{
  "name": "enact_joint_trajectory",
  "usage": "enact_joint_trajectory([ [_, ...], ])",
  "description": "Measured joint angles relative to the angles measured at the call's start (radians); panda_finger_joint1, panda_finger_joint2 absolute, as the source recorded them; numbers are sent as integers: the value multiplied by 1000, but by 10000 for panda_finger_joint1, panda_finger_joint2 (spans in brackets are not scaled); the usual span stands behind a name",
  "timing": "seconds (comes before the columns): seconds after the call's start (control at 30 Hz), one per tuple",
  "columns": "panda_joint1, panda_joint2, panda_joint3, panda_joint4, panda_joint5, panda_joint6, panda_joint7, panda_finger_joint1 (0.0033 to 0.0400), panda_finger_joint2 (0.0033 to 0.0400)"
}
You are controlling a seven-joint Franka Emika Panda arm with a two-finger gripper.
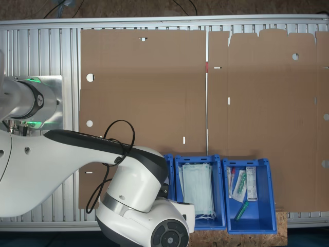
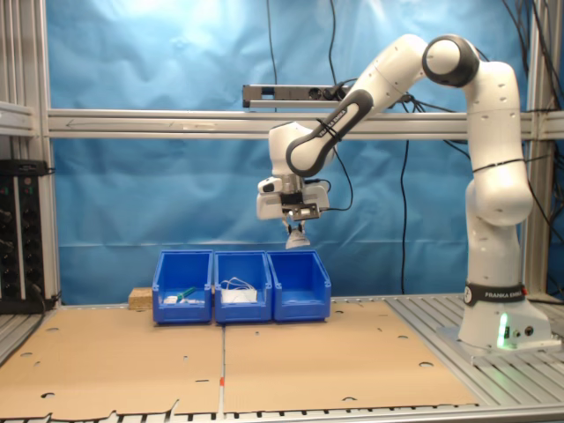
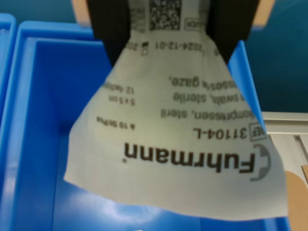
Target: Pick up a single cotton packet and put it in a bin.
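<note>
cotton packet [image 3: 178, 159] in gripper [image 3: 166, 29] (above bin [image 3: 33, 120])

Arm bent overhead, gripper [image 2: 297, 231] pointing down, fingers [image 3: 111, 29] clamped.

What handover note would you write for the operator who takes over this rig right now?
Gripper: shut on the cotton packet, which hangs from the fingers.
Position: in the second exterior view it is held in the air above the bin at that row's right end; the wrist view looks down into that bin.
Done: packet picked up and carried over.
Left: release into the bin, withdraw.
</note>
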Motion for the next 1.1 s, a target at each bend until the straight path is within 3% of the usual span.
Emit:
enact_joint_trajectory([
  [0.77,0,0,0,0,0,0,-46,91,91],
  [0.8,0,0,0,0,0,0,-48,253,253],
  [0.97,0,0,0,0,0,0,-51,253,253],
  [1.0,0,0,0,0,0,0,-52,334,334],
  [1.1,0,0,0,0,0,0,-52,334,334],
])
